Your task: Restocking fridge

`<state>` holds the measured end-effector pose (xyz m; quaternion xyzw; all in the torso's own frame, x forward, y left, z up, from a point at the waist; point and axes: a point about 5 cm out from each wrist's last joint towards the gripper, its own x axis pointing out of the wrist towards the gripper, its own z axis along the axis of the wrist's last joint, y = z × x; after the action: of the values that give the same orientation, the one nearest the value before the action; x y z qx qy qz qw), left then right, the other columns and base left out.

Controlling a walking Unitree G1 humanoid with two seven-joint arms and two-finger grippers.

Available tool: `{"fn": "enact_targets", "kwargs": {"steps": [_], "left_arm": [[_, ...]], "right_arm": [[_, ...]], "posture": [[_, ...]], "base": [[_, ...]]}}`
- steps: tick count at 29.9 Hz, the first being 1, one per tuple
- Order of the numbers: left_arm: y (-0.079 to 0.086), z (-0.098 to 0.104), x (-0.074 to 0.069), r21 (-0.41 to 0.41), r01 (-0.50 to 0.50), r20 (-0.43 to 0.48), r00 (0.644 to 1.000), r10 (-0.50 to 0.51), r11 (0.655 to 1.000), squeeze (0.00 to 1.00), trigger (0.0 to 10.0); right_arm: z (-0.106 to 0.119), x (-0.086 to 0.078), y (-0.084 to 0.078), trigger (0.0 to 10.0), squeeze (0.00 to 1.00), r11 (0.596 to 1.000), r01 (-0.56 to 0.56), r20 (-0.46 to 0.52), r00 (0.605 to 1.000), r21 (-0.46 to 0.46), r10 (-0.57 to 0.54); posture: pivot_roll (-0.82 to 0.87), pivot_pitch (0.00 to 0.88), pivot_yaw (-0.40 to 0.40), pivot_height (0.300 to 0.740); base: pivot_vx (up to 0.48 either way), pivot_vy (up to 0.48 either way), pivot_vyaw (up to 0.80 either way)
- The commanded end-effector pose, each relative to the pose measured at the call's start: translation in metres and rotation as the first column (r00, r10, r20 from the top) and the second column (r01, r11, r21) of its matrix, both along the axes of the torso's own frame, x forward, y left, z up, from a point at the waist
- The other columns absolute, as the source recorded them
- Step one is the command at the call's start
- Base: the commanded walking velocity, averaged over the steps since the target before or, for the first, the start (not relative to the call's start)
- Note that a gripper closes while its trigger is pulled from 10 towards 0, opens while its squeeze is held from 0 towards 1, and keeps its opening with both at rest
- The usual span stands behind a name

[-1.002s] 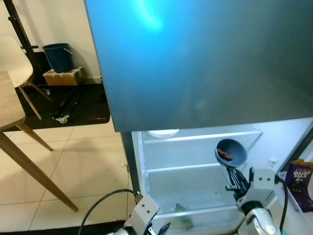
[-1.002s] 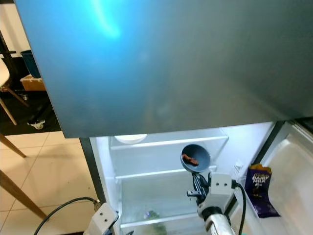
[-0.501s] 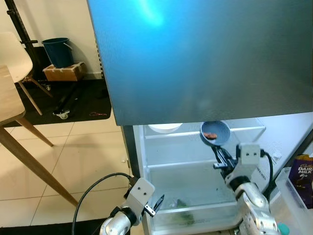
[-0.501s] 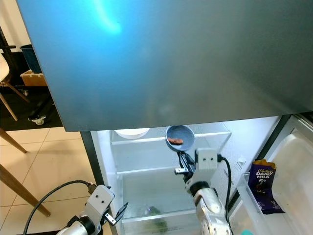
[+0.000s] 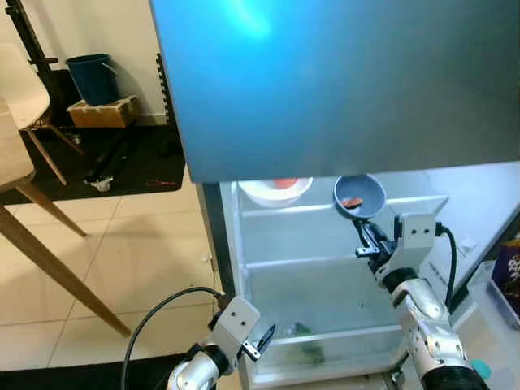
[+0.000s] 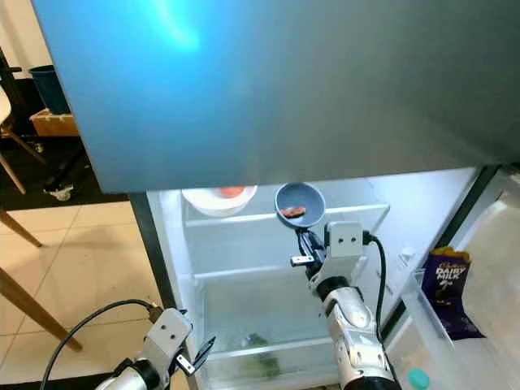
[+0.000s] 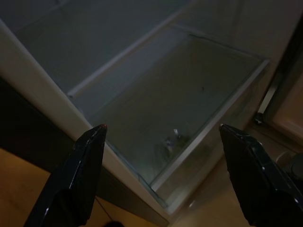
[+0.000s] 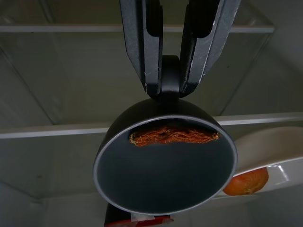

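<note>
A: Where is the right pincer [image 6: 302, 240]?

B: Raised inside the open fridge [image 6: 268, 276], in front of the top shelf [image 6: 357, 210]. Its 2 black fingers [image 8: 142, 42] are clamped on the short handle of a blue bowl [image 6: 300, 203], which is tilted so its inside faces the camera. A strip of orange-brown food [image 8: 171, 136] clings to the inner wall next to the fingers.

A: Does the bowl touch the shelf?

B: That cannot be told; it hangs level with the shelf's front edge. At 9 o'clock from it, just beside, a white bowl [image 6: 218, 200] sits on that shelf with something orange-red [image 6: 232, 192] inside.

A: And the left pincer [image 5: 264, 340]?

B: Low, at 7 o'clock from the blue bowl, near the fridge's left wall. In the left wrist view its fingers [image 7: 75, 179] stand wide apart with nothing between them, looking at the clear drawer [image 7: 189, 118] at the bottom. Something green [image 6: 258, 340] lies in that drawer.

A: What else is there?

B: A purple chocolate bag [image 6: 447, 284] stands in the door bin [image 6: 422, 313] at 3 o'clock. The freezer door [image 5: 325, 81] fills the upper frame. At 9 o'clock a table [image 5: 12, 166] stands on the tiled floor [image 5: 122, 260], and at 10 o'clock, against the wall, a blue bucket [image 5: 88, 75] stands on a box [image 5: 101, 112].
</note>
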<state>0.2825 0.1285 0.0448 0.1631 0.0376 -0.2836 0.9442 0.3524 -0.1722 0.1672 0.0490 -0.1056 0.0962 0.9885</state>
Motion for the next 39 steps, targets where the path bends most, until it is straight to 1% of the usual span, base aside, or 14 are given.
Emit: {"fn": "enact_targets", "kwargs": {"steps": [1, 3, 6, 7, 10, 12, 15, 18, 22, 23, 26, 28, 34, 39], "left_arm": [[0.005, -0.005, -0.005, 0.024, 0.009, -0.02, 1.0, -0.008, 1.0, 0.0, 10.0], [0.005, -0.005, -0.005, 0.025, 0.009, -0.019, 1.0, -0.009, 1.0, 0.0, 10.0], [0.005, -0.004, -0.005, 0.023, 0.016, -0.015, 1.0, -0.016, 1.0, 0.0, 10.0], [0.005, -0.004, -0.005, 0.023, 0.016, -0.015, 1.0, -0.016, 1.0, 0.0, 10.0], [0.004, -0.004, -0.005, 0.024, 0.022, -0.015, 1.0, -0.022, 0.999, 0.0, 10.0], [0.004, -0.004, -0.005, 0.024, 0.023, -0.015, 1.0, -0.023, 0.999, 0.0, 10.0], [0.004, -0.004, -0.004, 0.025, 0.028, -0.017, 0.999, -0.027, 0.999, 0.0, 10.0], [0.004, -0.003, -0.004, 0.026, 0.031, -0.018, 0.999, -0.03, 0.999, 0.0, 10.0], [0.004, -0.003, -0.003, 0.025, 0.029, -0.018, 0.999, -0.028, 0.999, 0.0, 10.0], [0.003, -0.003, -0.003, 0.022, 0.026, -0.018, 1.0, -0.026, 0.999, 0.0, 10.0], [0.003, -0.003, -0.004, 0.021, 0.025, -0.018, 1.0, -0.025, 0.999, 0.0, 10.0], [0.004, -0.003, -0.004, 0.019, 0.025, -0.018, 1.0, -0.025, 1.0, 0.0, 10.0], [0.006, -0.003, -0.006, 0.019, 0.023, -0.019, 1.0, -0.023, 1.0, 0.0, 10.0], [0.008, -0.003, -0.006, 0.022, 0.022, -0.022, 1.0, -0.022, 1.0, 0.0, 10.0]], "right_arm": [[-0.002, 0.001, -0.006, 10.0, 0.0, 1.0, 0.024, -0.022, 0.999, 0.018, -0.023], [0.0, 0.002, -0.006, 10.0, 0.0, 0.999, 0.026, -0.019, 0.999, 0.021, -0.025], [0.02, 0.009, -0.009, 10.0, 0.0, 0.999, 0.028, 0.025, 0.999, 0.038, -0.029], [0.02, 0.009, -0.009, 10.0, 0.0, 0.999, 0.028, 0.025, 0.999, 0.038, -0.029], [0.039, 0.016, -0.008, 10.0, 0.0, 0.999, 0.015, 0.051, 0.999, 0.033, -0.017], [0.043, 0.018, -0.008, 10.0, 0.0, 0.999, 0.013, 0.051, 0.999, 0.03, -0.015], [0.053, 0.029, -0.005, 10.0, 0.0, 1.0, -0.019, 0.009, 1.0, -0.009, 0.019], [0.051, 0.038, 0.0, 10.0, 0.0, 0.995, -0.048, -0.07, 0.997, -0.082, 0.043], [0.05, 0.042, 0.002, 10.0, 0.0, 0.992, -0.052, -0.095, 0.995, -0.111, 0.042], [0.053, 0.049, 0.008, 10.0, 0.0, 0.989, -0.066, -0.119, 0.992, -0.132, 0.05], [0.054, 0.051, 0.01, 10.0, 0.0, 0.989, -0.066, -0.129, 0.991, -0.135, 0.048], [0.058, 0.058, 0.009, 10.0, 0.0, 0.99, -0.033, -0.153, 0.988, -0.137, 0.012], [0.07, 0.066, 0.005, 10.0, 0.0, 0.991, 0.022, -0.182, 0.982, -0.132, -0.047], [0.076, 0.069, 0.006, 10.0, 0.0, 0.989, 0.015, -0.198, 0.979, -0.149, -0.045]], "posture": [[-0.06, 0.184, 0.021, 0.627], [-0.06, 0.184, 0.022, 0.627], [-0.06, 0.182, 0.029, 0.627], [-0.06, 0.182, 0.029, 0.627], [-0.06, 0.183, 0.031, 0.627], [-0.06, 0.183, 0.031, 0.627], [-0.06, 0.181, 0.031, 0.627], [-0.07, 0.177, 0.027, 0.627], [-0.07, 0.177, 0.027, 0.627], [-0.06, 0.179, 0.021, 0.627], [-0.06, 0.179, 0.021, 0.627], [-0.06, 0.185, 0.018, 0.627], [-0.05, 0.189, 0.017, 0.627], [-0.06, 0.191, 0.018, 0.627]], "base": [[0.0, 0.0, 0.0], [0.0, 0.0, 0.0], [0.0, 0.0, 0.0], [0.0, 0.0, 0.0], [0.0, 0.0, 0.0], [0.0, 0.0, 0.0], [0.0, 0.0, 0.0], [0.0, 0.0, 0.0], [0.0, 0.0, 0.0], [0.0, 0.0, 0.0], [0.0, 0.0, 0.0], [0.0, 0.0, 0.0], [0.0, 0.0, 0.0], [0.0, 0.0, 0.0]]}}
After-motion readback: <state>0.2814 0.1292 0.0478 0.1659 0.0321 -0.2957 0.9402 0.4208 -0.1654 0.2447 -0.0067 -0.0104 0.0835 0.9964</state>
